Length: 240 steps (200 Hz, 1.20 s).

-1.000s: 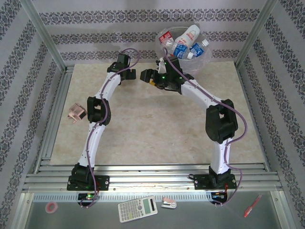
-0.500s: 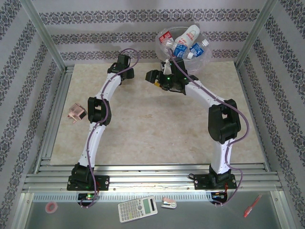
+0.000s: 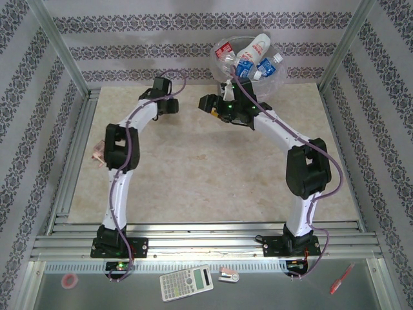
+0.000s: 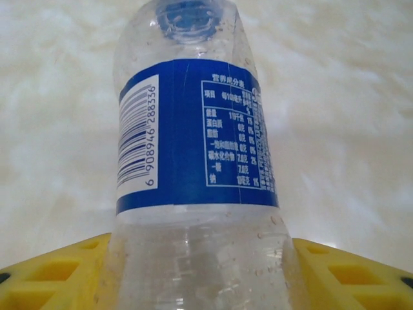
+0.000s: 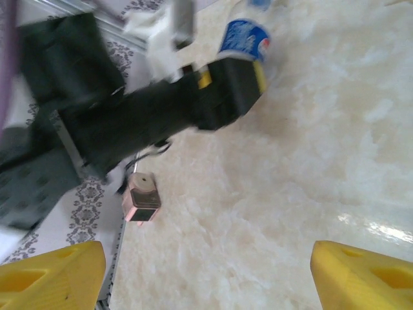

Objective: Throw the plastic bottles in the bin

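Bin: stands at the far edge of the table, a little right of centre, with several bottles already lying inside its clear liner.
Left arm: its elbow has swung out to the left in the last second and now covers part of the pink box, while its far end has barely shifted. The arm looks to be setting itself up for the carry, but the carry has not begun.
Right arm: it has drawn a little to the right, towards the bin, which leaves the space between the two grippers wider.
Left gripper: clamped on a bottle, with one yellow finger pressed against each side of it.
Right gripper: fingers spread wide with nothing between them, hanging just in front of the bin.
Bottle: clear, with a blue label and barcode, held well to the left of the bin. I cannot tell whether it touches the table. It has yet to travel right and over the rim, so this throw is still ahead.
Pink box: on the table near the left rail, no part of the job.
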Available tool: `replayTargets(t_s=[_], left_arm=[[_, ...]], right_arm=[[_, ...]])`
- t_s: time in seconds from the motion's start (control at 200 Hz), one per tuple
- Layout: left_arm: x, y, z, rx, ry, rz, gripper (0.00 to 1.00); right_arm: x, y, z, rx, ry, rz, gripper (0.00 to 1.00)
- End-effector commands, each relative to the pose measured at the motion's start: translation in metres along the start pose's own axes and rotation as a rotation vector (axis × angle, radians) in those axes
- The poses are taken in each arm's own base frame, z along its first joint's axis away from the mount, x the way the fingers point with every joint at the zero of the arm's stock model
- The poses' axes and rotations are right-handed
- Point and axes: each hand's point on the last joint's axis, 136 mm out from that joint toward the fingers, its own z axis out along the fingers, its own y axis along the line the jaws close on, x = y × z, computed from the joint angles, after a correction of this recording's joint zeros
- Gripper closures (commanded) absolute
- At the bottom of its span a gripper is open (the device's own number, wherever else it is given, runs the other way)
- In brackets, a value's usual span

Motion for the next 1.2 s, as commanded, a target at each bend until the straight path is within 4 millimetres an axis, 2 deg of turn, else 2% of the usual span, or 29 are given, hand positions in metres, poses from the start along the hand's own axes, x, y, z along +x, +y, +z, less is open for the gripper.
replayTargets(t_s=[0.0, 0.18, 0.27, 0.36, 0.495, 0.614, 0.739, 1.059, 1.194], left_arm=[[-0.048, -0.027, -0.073, 0.135, -0.245, 0.021, 0.62], [-0.007, -0.039, -0.146, 0.284, -0.26, 0.016, 0.63], [0.011, -0.045, -0.181, 0.351, -0.265, 0.014, 0.63], [0.028, -0.054, -0.209, 0.435, -0.263, 0.002, 0.63], [0.049, -0.072, -0.243, 0.545, -0.263, 0.007, 0.63], [0.061, -0.087, -0.26, 0.603, -0.251, 0.029, 0.63], [0.068, -0.101, -0.268, 0.661, -0.242, 0.037, 0.64], [0.078, -0.125, -0.277, 0.754, -0.212, 0.064, 0.64], [0.079, -0.131, -0.275, 0.773, -0.201, 0.075, 0.65]], right_arm=[[-0.002, 0.015, -0.022, 0.023, -0.04, -0.007, 0.16], [0.009, 0.023, -0.028, 0.008, -0.021, 0.032, 0.16], [0.014, 0.035, -0.027, -0.023, -0.02, 0.038, 0.15], [0.016, 0.051, -0.025, -0.067, -0.024, 0.03, 0.13], [0.022, 0.063, -0.015, -0.091, -0.007, 0.039, 0.12], [0.026, 0.071, -0.006, -0.11, 0.001, 0.04, 0.11], [0.026, 0.075, 0.001, -0.121, -0.007, 0.049, 0.1], [0.025, 0.077, 0.013, -0.138, -0.017, 0.072, 0.1], [0.031, 0.076, 0.019, -0.135, 0.004, 0.087, 0.12]])
